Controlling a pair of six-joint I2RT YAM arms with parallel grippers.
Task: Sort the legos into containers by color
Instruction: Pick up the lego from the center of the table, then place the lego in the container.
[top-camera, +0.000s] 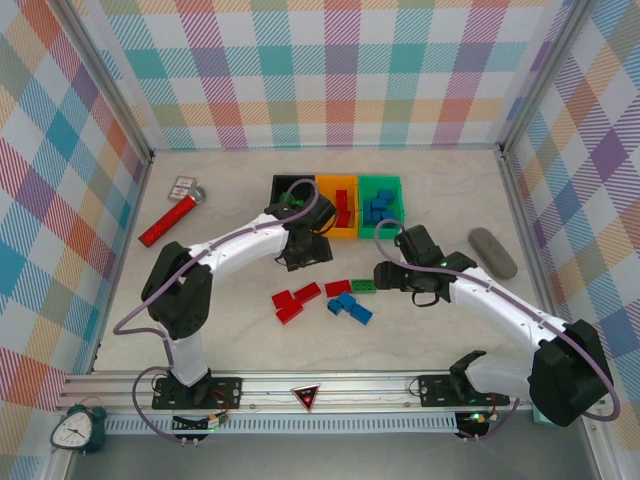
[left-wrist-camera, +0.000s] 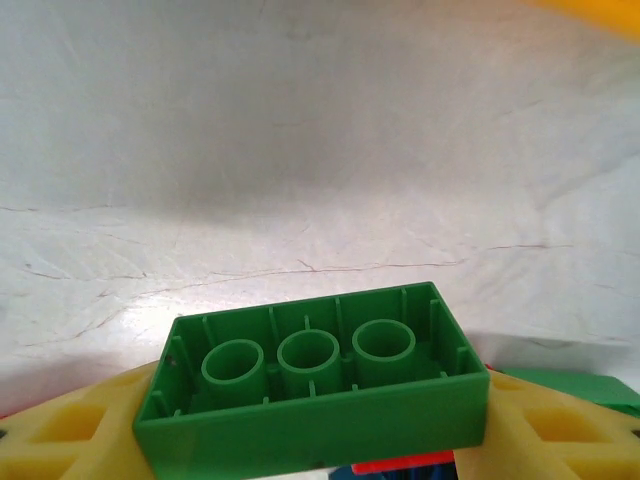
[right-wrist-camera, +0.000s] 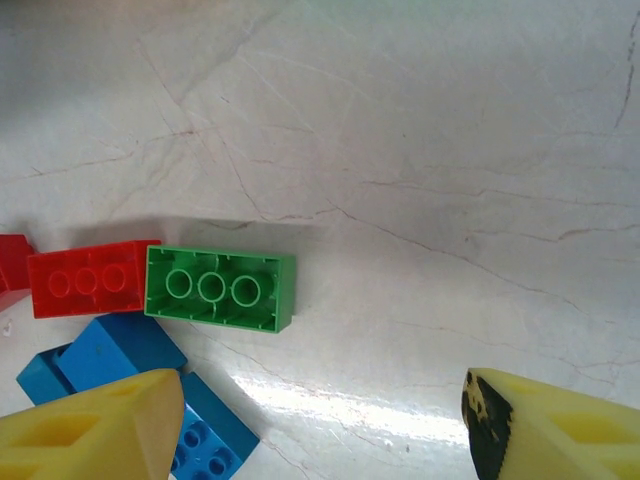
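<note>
An upside-down green lego (left-wrist-camera: 312, 385) is clamped between the yellow fingers (left-wrist-camera: 60, 435) of my left gripper (left-wrist-camera: 315, 440), which is shut on it. In the top view the left gripper (top-camera: 305, 250) hangs just in front of the black container (top-camera: 280, 185). The orange container (top-camera: 337, 183) holds red legos and the green container (top-camera: 380, 182) holds blue ones. My right gripper (right-wrist-camera: 320, 430) is open above bare table, its fingers apart. Left of it lie a green lego (right-wrist-camera: 220, 288), a red lego (right-wrist-camera: 92, 278) and blue legos (right-wrist-camera: 120, 350). From above, the right gripper (top-camera: 388, 278) is beside that loose pile.
More red legos (top-camera: 292, 302) and blue legos (top-camera: 350, 306) lie on the table's middle. A red glittery cylinder (top-camera: 168, 222) lies at the left and a grey oval pad (top-camera: 492, 252) at the right. Checkered walls enclose the table.
</note>
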